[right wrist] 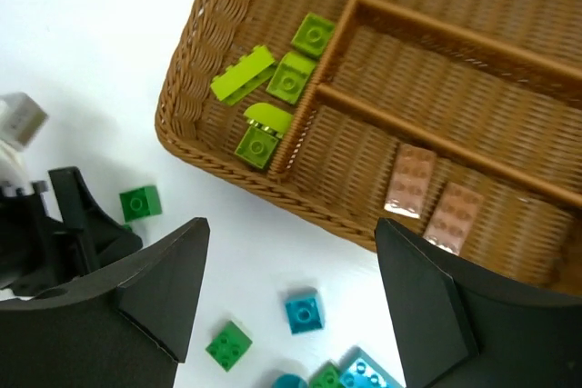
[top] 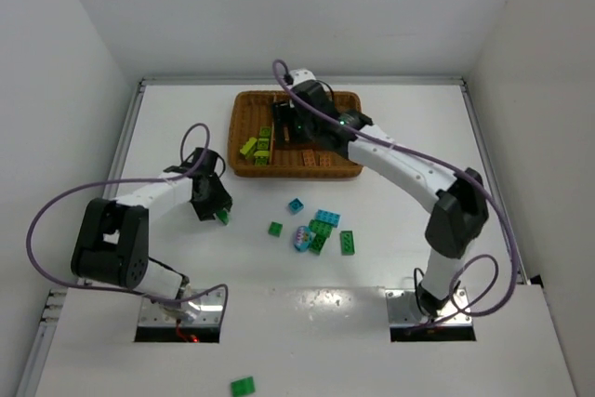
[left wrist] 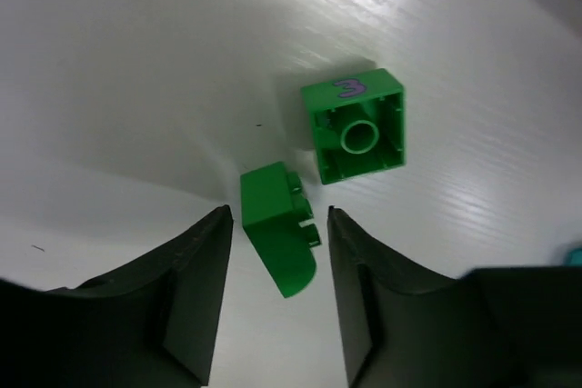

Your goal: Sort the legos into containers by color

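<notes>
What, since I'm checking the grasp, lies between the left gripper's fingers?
A green curved lego lies on the table between the open fingers of the left gripper, with narrow gaps either side; the left wrist view shows it.

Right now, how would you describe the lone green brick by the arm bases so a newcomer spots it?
Find the near ledge where both arms are bolted. In front of the left arm's base, slightly toward the right arm, lies a green brick. It alone sits nearer than the bases; every other brick is mid-table or in the wicker tray.
</notes>
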Controlling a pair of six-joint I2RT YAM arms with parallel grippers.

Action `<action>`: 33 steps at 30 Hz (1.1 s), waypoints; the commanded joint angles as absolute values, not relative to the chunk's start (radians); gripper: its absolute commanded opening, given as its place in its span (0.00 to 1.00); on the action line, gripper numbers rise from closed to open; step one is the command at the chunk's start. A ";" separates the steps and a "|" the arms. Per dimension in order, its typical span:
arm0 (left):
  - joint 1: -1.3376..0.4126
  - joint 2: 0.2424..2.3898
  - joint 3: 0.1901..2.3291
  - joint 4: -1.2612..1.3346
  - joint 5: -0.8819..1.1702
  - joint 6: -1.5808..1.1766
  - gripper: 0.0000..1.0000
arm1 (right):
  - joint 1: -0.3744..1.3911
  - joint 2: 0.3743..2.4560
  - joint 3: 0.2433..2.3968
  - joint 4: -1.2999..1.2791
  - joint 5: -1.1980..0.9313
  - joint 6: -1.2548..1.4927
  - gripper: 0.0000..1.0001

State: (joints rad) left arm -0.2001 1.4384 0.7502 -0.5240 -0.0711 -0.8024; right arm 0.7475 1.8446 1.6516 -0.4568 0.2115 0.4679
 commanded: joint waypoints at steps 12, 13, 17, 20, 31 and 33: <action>-0.268 1.330 0.810 -0.549 -0.063 -0.804 0.15 | 0.698 1.525 1.312 -0.491 0.437 0.491 0.75; -0.294 1.309 0.857 -0.561 -0.063 -0.795 0.15 | 0.698 1.497 1.286 -0.503 0.452 0.506 0.75; -0.370 1.344 1.015 -0.571 -0.028 -0.784 0.14 | 0.652 1.358 1.120 -0.529 0.477 0.607 0.75; -0.426 1.452 1.167 -0.571 -0.028 -0.773 0.12 | 0.623 1.283 1.037 -0.572 0.477 0.676 0.75; -0.482 1.965 1.789 -0.609 -0.029 -0.699 0.10 | 0.558 1.069 0.822 -0.699 0.456 0.867 0.75; -0.492 2.060 1.857 -0.597 -0.038 -0.675 0.10 | 0.558 1.056 0.822 -0.724 0.456 0.876 0.75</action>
State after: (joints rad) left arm -0.4820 1.9907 1.7580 -0.5896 -0.0254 -0.7139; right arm 0.5640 1.0977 0.8215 -0.6975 0.4454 0.8223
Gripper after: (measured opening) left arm 0.334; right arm 0.744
